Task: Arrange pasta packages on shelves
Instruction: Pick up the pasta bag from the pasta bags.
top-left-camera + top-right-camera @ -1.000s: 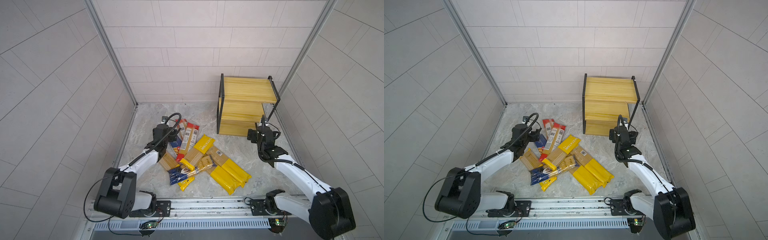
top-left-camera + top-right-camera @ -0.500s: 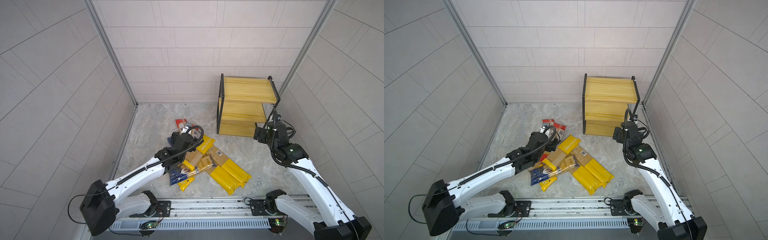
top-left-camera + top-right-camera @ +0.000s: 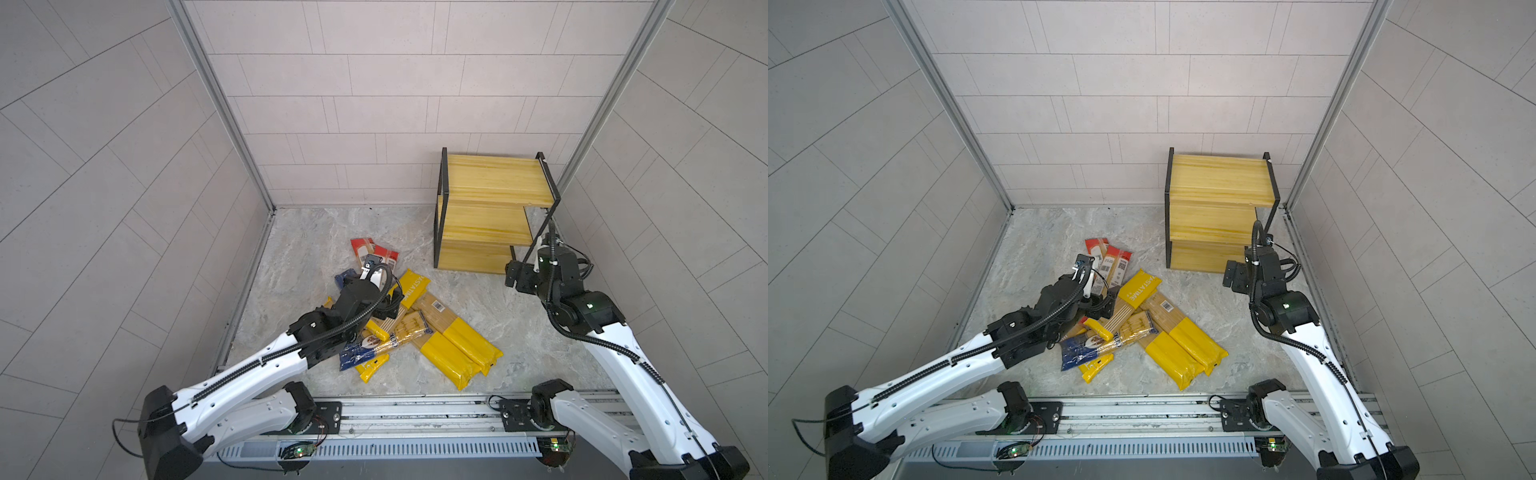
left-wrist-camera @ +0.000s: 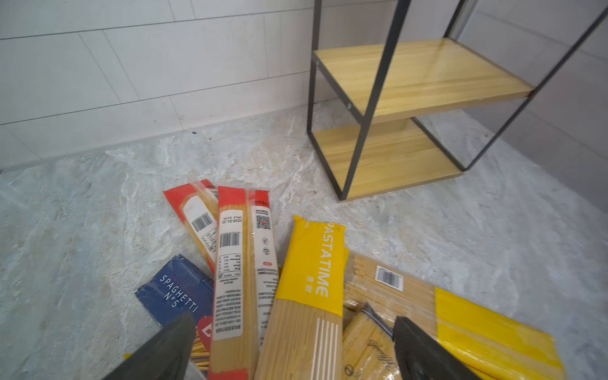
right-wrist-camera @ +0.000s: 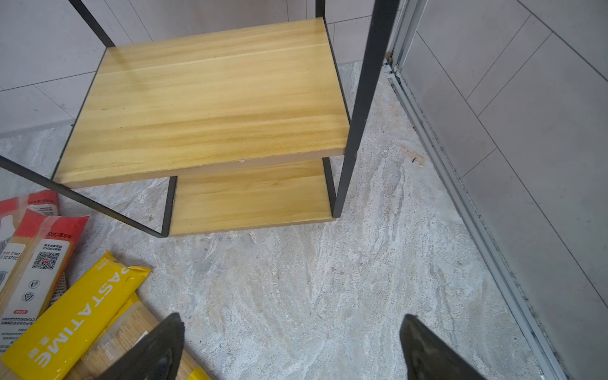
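Note:
The pasta packages lie in a loose pile mid-floor: red-ended packs (image 3: 374,253), a yellow PASTATIME pack (image 3: 413,286), a dark blue pack (image 3: 357,353) and yellow packs (image 3: 461,353). My left gripper (image 3: 392,299) hovers open over the pile. In the left wrist view its fingers straddle a red-ended pack (image 4: 230,263) and the PASTATIME pack (image 4: 312,263) without gripping either. The shelves (image 3: 490,183) stand bare at the back right. My right gripper (image 3: 517,278) is open over bare floor by the rack's front right corner, empty in the right wrist view (image 5: 291,316).
Tiled walls close in the floor on three sides, the right wall (image 3: 665,208) close behind the rack. A metal rail (image 3: 415,411) carrying both arm bases runs along the front edge. Marble floor (image 3: 469,299) separates the pile from the shelves.
My left arm has swung from the pile's far left side to above its middle. My right arm has lifted its elbow, with the gripper staying near the rack's front corner.

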